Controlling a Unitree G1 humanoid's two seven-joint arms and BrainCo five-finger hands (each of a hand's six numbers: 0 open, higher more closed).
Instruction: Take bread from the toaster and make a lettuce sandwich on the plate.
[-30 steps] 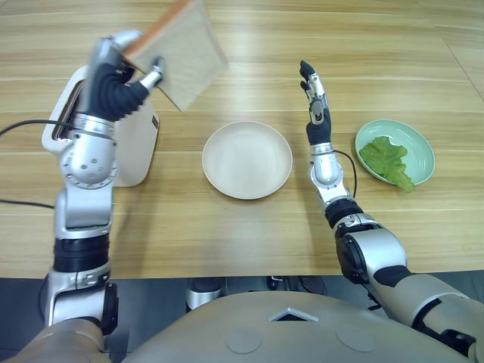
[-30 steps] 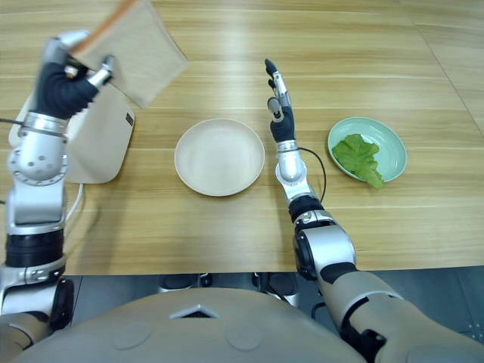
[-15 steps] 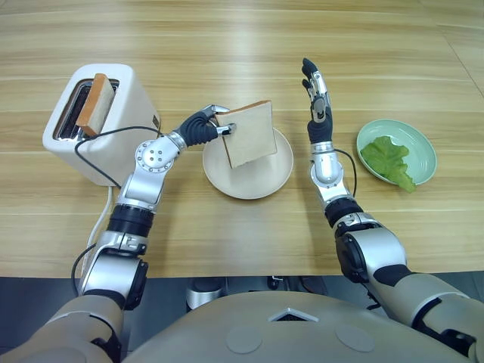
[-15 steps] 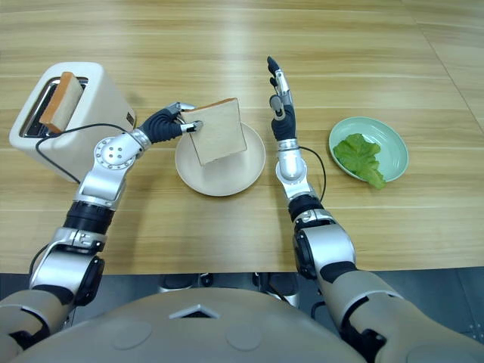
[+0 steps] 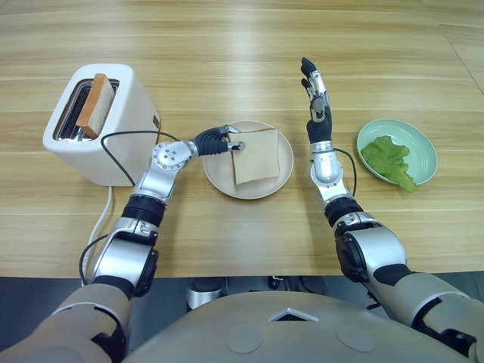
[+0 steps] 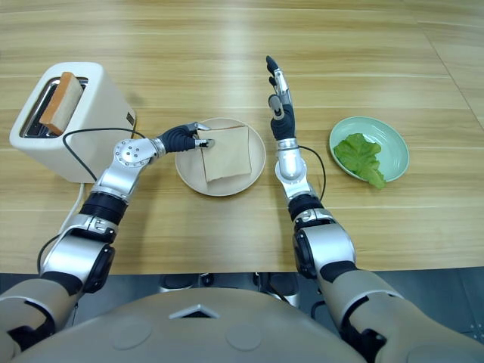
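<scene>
Left hand: the left hand (image 5: 214, 141) sat at the plate's left rim, fingers curled onto the near edge of the bread slice (image 5: 257, 156).
Bread: the slice lay flat on the plate (image 5: 227, 183), at the middle of the wooden table (image 5: 227, 45).
Right hand: the right hand (image 5: 315, 94) stood upright between plate and green bowl (image 5: 423, 147), fingers straight and holding nothing.
Toaster: the toaster (image 5: 125, 106) stood at the left, with a second slice (image 5: 94, 114) upright in its slot.
Lettuce: the lettuce (image 5: 387, 159) lay in the green bowl, well apart from the plate.
</scene>
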